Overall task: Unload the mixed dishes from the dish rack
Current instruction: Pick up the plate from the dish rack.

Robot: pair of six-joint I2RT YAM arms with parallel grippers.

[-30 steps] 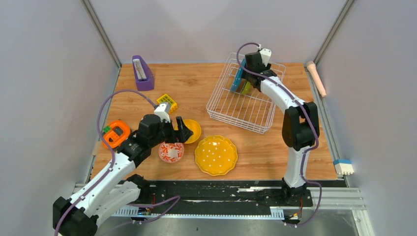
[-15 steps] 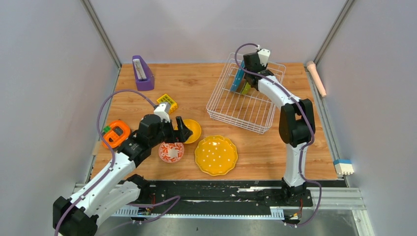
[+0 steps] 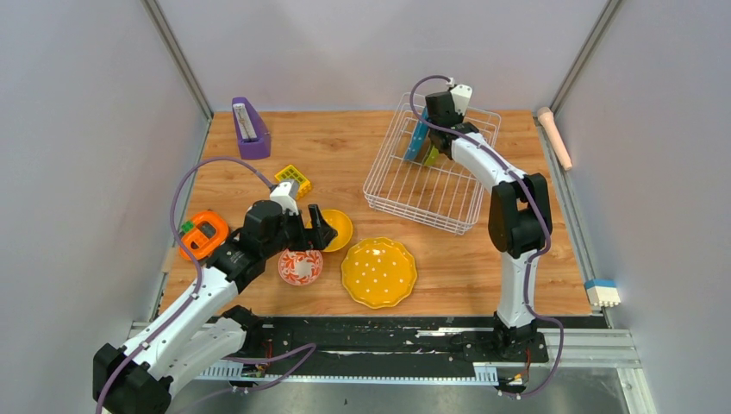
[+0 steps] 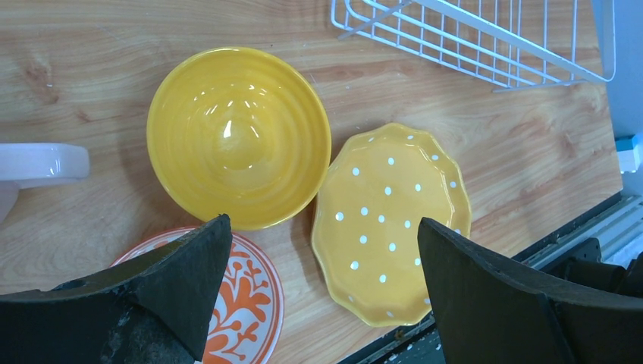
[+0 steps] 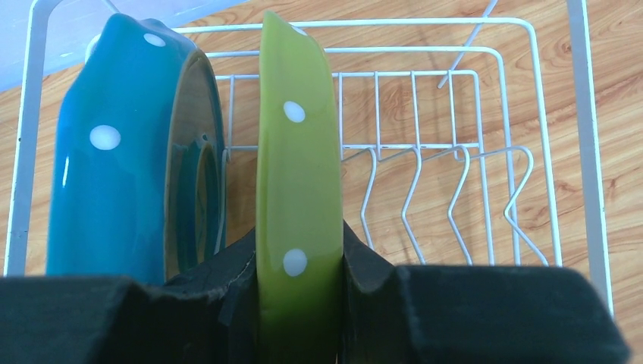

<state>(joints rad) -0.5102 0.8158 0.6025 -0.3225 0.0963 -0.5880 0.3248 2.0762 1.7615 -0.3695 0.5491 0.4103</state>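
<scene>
The dish rack [image 3: 414, 215], a white wire basket, sits at the far right of the wooden table [image 3: 328, 155]. Two plates stand on edge at its far end, side by side between the prongs. The right gripper [image 5: 298, 262] reaches down over that end, and its fingers [image 5: 227, 280] press on both faces of the green plate [image 5: 297, 174], low on the rim nearest the camera.

To lift this plate well, I would raise it straight up along its own plane until the bottom edge clears the wire, and tilt it only after that. The blue plate [image 5: 114, 159] stands just beside it on the left, so any sideways swing could knock it over. The glaze looks slick and the grip covers only a small part of the rim, so a firm hold and a slow lift seem wise.

The green plate is glossy with white dots and a thick rounded rim.

Already unloaded at the near middle of the table are a yellow dotted plate [image 4: 390, 220], a plain yellow bowl [image 4: 239, 136] and a red-and-white bowl [image 4: 243, 296]. The left gripper [image 4: 322, 227] hangs over them with its fingers spread wide, holding nothing.
</scene>
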